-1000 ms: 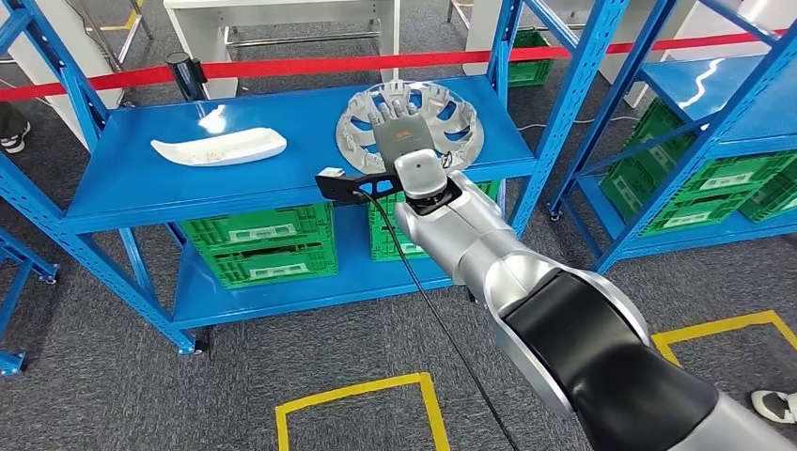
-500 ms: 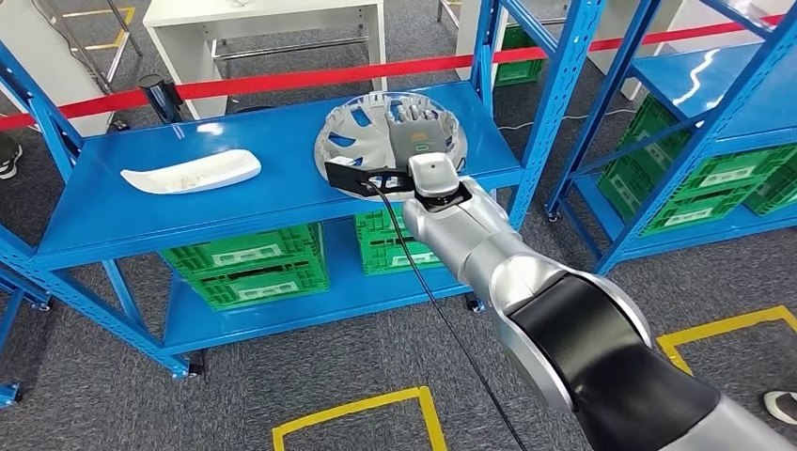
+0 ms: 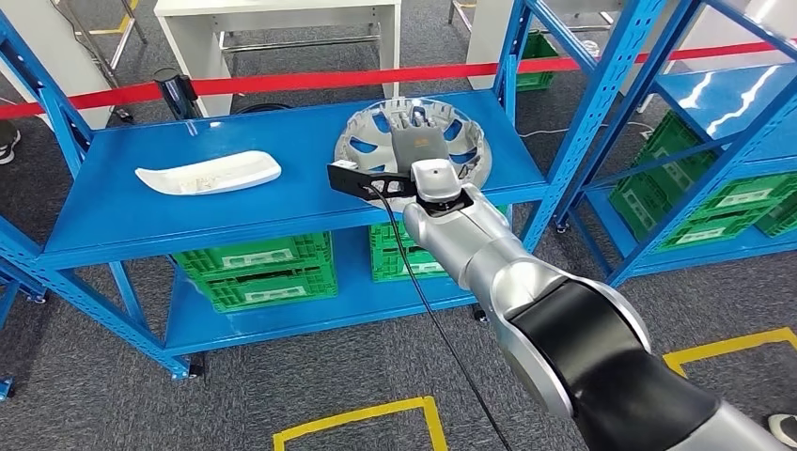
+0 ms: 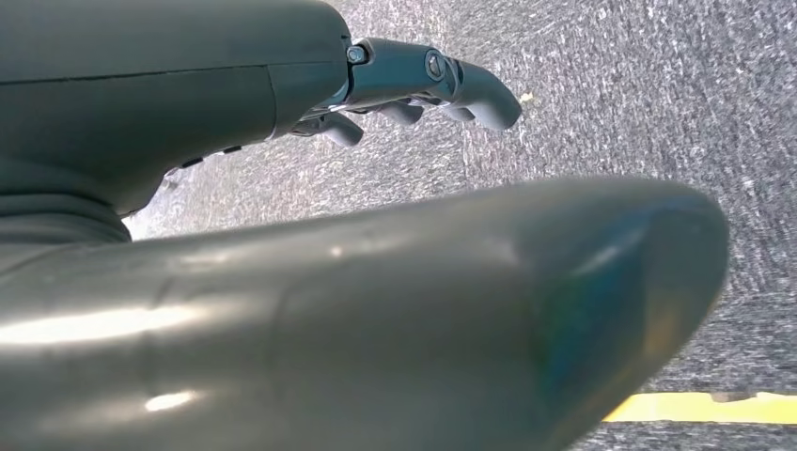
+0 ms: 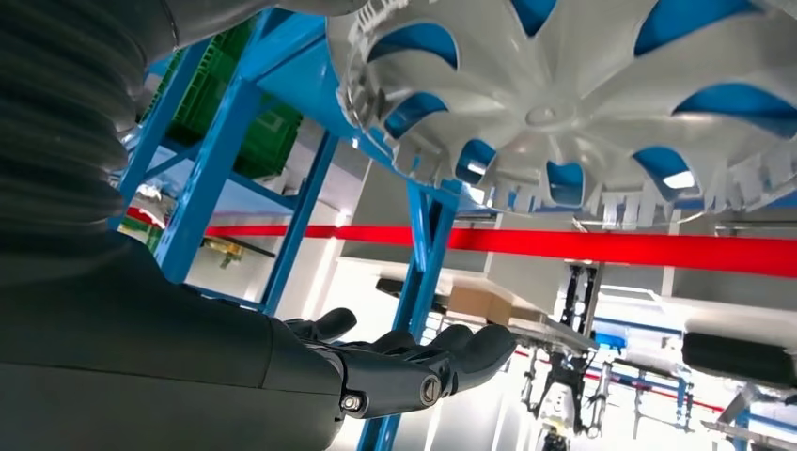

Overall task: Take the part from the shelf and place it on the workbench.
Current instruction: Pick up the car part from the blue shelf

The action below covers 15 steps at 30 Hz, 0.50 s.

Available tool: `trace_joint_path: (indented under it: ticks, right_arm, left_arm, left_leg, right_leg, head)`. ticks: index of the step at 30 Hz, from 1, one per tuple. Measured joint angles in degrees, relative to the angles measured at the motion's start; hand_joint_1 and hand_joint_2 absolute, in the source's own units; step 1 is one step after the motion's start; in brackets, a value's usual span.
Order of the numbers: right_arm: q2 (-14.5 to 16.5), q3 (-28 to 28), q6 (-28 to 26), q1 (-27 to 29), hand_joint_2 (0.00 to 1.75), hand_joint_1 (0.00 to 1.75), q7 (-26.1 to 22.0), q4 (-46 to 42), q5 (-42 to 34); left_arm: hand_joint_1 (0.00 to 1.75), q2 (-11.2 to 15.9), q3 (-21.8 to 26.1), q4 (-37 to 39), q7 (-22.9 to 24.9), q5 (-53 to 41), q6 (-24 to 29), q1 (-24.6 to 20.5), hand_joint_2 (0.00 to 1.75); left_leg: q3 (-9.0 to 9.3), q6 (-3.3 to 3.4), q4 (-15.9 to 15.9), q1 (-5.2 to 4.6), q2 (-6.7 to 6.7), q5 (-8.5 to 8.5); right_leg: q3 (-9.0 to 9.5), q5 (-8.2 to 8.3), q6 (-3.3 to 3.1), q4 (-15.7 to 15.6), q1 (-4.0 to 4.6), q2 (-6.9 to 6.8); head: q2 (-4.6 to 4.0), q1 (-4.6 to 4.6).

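Grey carpet with yellow floor markings runs under a blue metal shelf (image 3: pixel 141 211) that fills the middle of the head view, with a red barrier tape (image 3: pixel 310 80) stretched behind it. On the upper board, right of centre, lies the task's thing, a round silver wheel cover (image 3: pixel 371 141) with spokes and cut-outs. Left of it, well apart on the same board, lies a long white curved part (image 3: pixel 207 173).

On the lower board stand green crates (image 3: pixel 258 263); their sides are latticed and what they hold cannot be made out. More green crates (image 3: pixel 724 193) sit in a second blue shelf at the right edge.

From the lower right, the silver right arm reaches up to the shelf, and the right hand (image 3: pixel 418 141) lies over the wheel cover. In the right wrist view its fingers (image 5: pixel 470 352) are stretched out and apart, with the cover's spokes just beside them; whether they touch it cannot be told, and nothing is gripped.

In the left wrist view the left hand (image 4: pixel 414 89) hangs over the carpet, fingers loosely spread, holding nothing.
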Motion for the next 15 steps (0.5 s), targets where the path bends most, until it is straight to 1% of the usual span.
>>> trace_joint_path:
  ticks: [1, 2, 3, 4, 5, 7, 8, 9, 11, 12, 13, 14, 15]
  right_arm:
    - [0.0, -0.1, 0.0, -0.1, 1.75, 0.00, 0.0, 0.0, 0.0]
    - [0.0, -0.2, -0.1, -0.2, 1.75, 0.00, 0.0, 0.0, 0.0]
    - [0.0, -0.2, -0.2, -0.3, 1.75, 0.00, 0.1, 0.0, -0.1]
    - [0.0, -0.3, -0.2, -0.3, 1.75, 0.00, 0.2, 0.0, -0.2]
    - [-0.1, -0.4, -0.3, -0.3, 1.75, 0.00, 0.3, 0.0, -0.2]
    - [-0.1, -0.6, -0.4, -0.3, 1.75, 0.00, 0.4, 0.0, -0.3]
    - [-0.2, -0.7, -0.5, -0.3, 1.75, 0.00, 0.4, -0.1, -0.3]
    - [-0.1, -0.7, -0.6, -0.4, 1.75, 0.00, 0.4, -0.1, -0.3]
    - [-0.1, -0.7, -0.6, -0.2, 1.75, 0.00, 0.3, -0.1, -0.3]
    - [-0.1, -0.7, -0.6, 0.0, 1.75, 0.00, 0.3, -0.1, -0.3]
    - [-0.1, -0.7, -0.6, 0.2, 1.75, 0.00, 0.3, -0.1, -0.3]
    - [-0.1, -0.7, -0.6, 0.3, 1.75, 0.00, 0.3, -0.1, -0.3]
    - [-0.1, -0.7, -0.6, 0.3, 1.75, 0.00, 0.3, -0.1, -0.3]
  left_arm:
    - [0.00, 0.0, 0.0, 0.0, 0.0, 0.0, 0.0, 0.0, 0.00]
    - [0.00, 0.0, 0.0, 0.0, 0.0, 0.0, 0.1, 0.0, 0.00]
    - [0.00, 0.0, 0.1, 0.0, 0.0, 0.0, 0.1, 0.0, 0.00]
    - [0.00, 0.0, 0.1, 0.0, 0.0, 0.0, 0.2, 0.0, 0.00]
    - [0.00, 0.0, 0.1, 0.0, 0.0, 0.0, 0.3, 0.0, 0.00]
    - [0.00, 0.0, 0.2, 0.0, 0.0, 0.0, 0.4, 0.0, 0.00]
    - [0.00, -0.1, 0.2, 0.0, 0.1, 0.0, 0.4, 0.1, 0.00]
    - [0.00, -0.1, 0.2, -0.1, 0.1, 0.0, 0.4, 0.1, 0.00]
    - [0.00, -0.1, 0.3, 0.0, 0.1, 0.0, 0.4, 0.1, 0.00]
    - [0.00, 0.0, 0.3, 0.0, 0.1, 0.0, 0.4, 0.2, 0.00]
    - [0.00, 0.0, 0.4, 0.0, 0.1, 0.0, 0.4, 0.2, 0.00]
    - [0.00, 0.0, 0.4, 0.0, 0.1, 0.0, 0.4, 0.3, 0.00]
    - [0.00, 0.0, 0.4, 0.0, 0.1, 0.0, 0.4, 0.3, 0.00]
  left_leg:
    - [0.37, -0.26, 0.0, -0.08, -0.06, -0.34]
    - [0.60, -0.58, 0.0, -0.14, -0.10, -0.62]
    - [0.72, -0.92, 0.0, -0.20, -0.12, -0.81]
    - [0.77, -1.28, -0.1, -0.23, -0.11, -0.90]
    - [0.89, -1.64, -0.2, -0.21, -0.10, -0.96]
    - [0.84, -2.26, 0.3, -0.14, -0.02, -1.57]
    - [0.19, -2.49, 1.8, -0.13, 0.01, -2.46]
    - [-1.23, -2.66, 4.6, -0.09, 0.04, -3.80]
    - [-5.38, -2.94, 12.3, -0.09, 0.05, -6.53]
    - [-7.10, -3.02, 14.9, -0.08, 0.06, -6.93]
    - [-7.92, -3.05, 15.6, -0.08, 0.06, -6.23]
    - [-7.63, -3.04, 14.1, -0.08, 0.07, -4.46]
    - [-6.42, -2.97, 10.7, -0.07, 0.09, -2.04]
  right_leg:
    - [1.65, 1.95, -0.28, -3.9, 0.11, 0.00]
    - [3.05, 3.11, -0.59, -7.1, 0.25, 0.03]
    - [3.87, 3.42, -0.86, -8.9, 0.40, 0.07]
    - [4.16, 3.05, -1.10, -9.4, 0.59, 0.13]
    - [4.32, 2.96, -1.37, -9.7, 0.58, 0.18]
    - [4.96, 2.93, -2.04, -10.2, 0.36, 0.19]
    - [5.37, 2.92, -2.40, -10.5, 0.18, 0.17]
    - [5.74, 2.83, -2.72, -10.7, 0.11, 0.14]
    - [6.09, 2.51, -3.17, -10.7, 0.22, 0.14]
    - [6.23, 2.32, -3.25, -10.7, 0.28, 0.17]
    - [6.36, 2.11, -3.26, -10.6, 0.32, 0.22]
    - [6.51, 1.85, -3.18, -10.4, 0.32, 0.27]
    - [6.68, 1.52, -3.03, -10.1, 0.30, 0.31]
  head:
    - [0.00, -0.03]
    - [0.00, -0.05]
    - [0.00, -0.07]
    - [0.01, -0.08]
    - [0.01, -0.05]
    - [0.01, -0.09]
    - [0.01, -0.15]
    - [0.01, -0.22]
    - [0.01, -0.29]
    - [0.01, -0.29]
    - [0.01, -0.29]
    - [0.01, -0.28]
    - [0.01, -0.29]
